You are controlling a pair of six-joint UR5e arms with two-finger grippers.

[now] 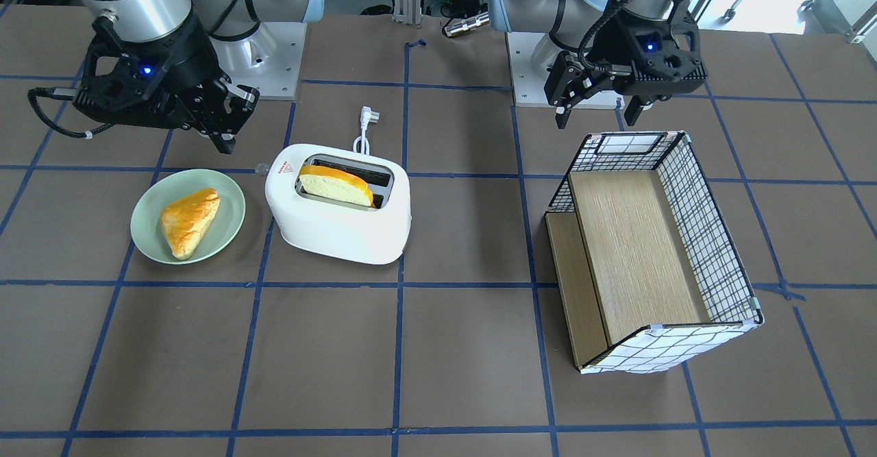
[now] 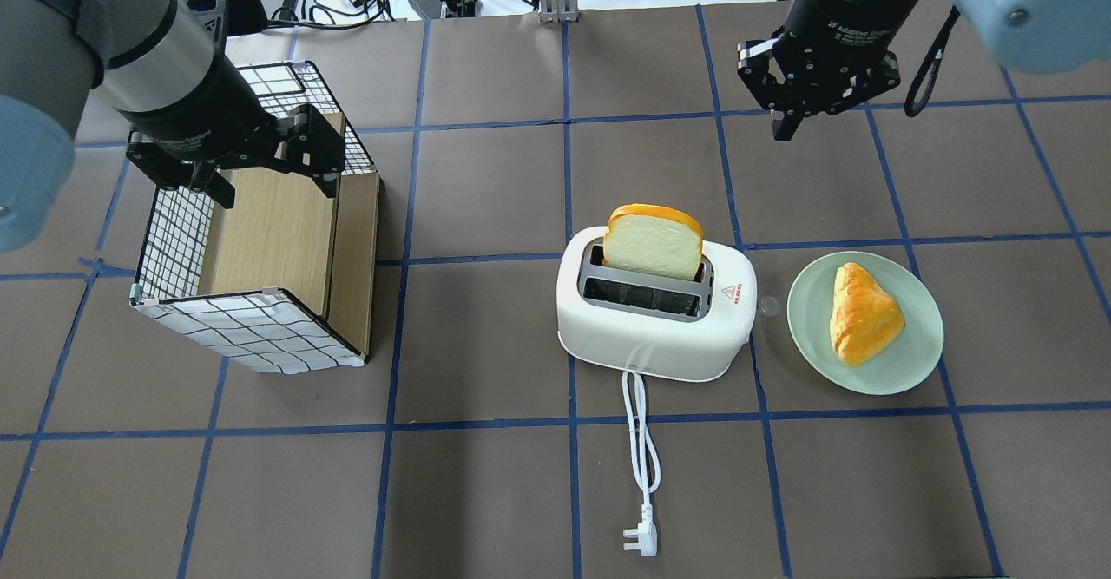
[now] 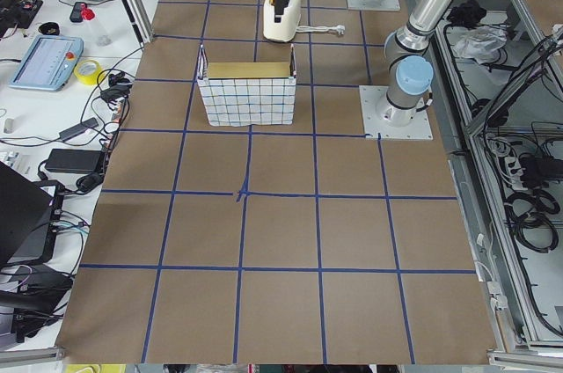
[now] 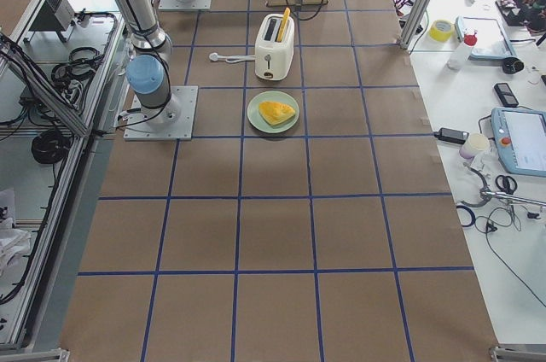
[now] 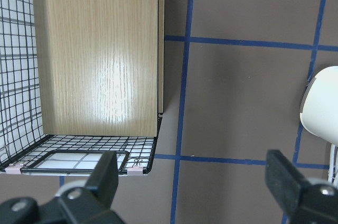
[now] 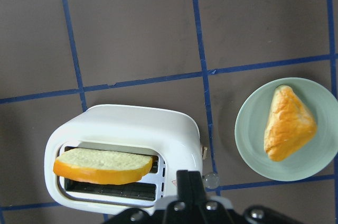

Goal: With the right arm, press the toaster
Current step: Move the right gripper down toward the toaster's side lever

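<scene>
Beside the plate [image 2: 913,355], the toaster [image 2: 651,340] lies crosswise (sticker [image 2: 731,288] end toward plate).

In the left wrist view only a curved edge of the toaster [image 5: 321,109] shows, cut by the right border. The basket [image 5: 95,49] runs off the top and left, and the left gripper [image 5: 191,159] is cut at the bottom. In the right wrist view the right gripper [image 6: 188,177] covers part of the toaster's near rim, and the plate [image 6: 248,129] is just clipped on the right. The slice [image 2: 653,240] has its lower part hidden in the slot. A clear round thing [image 2: 767,305] beside the toaster is too small to identify
</scene>
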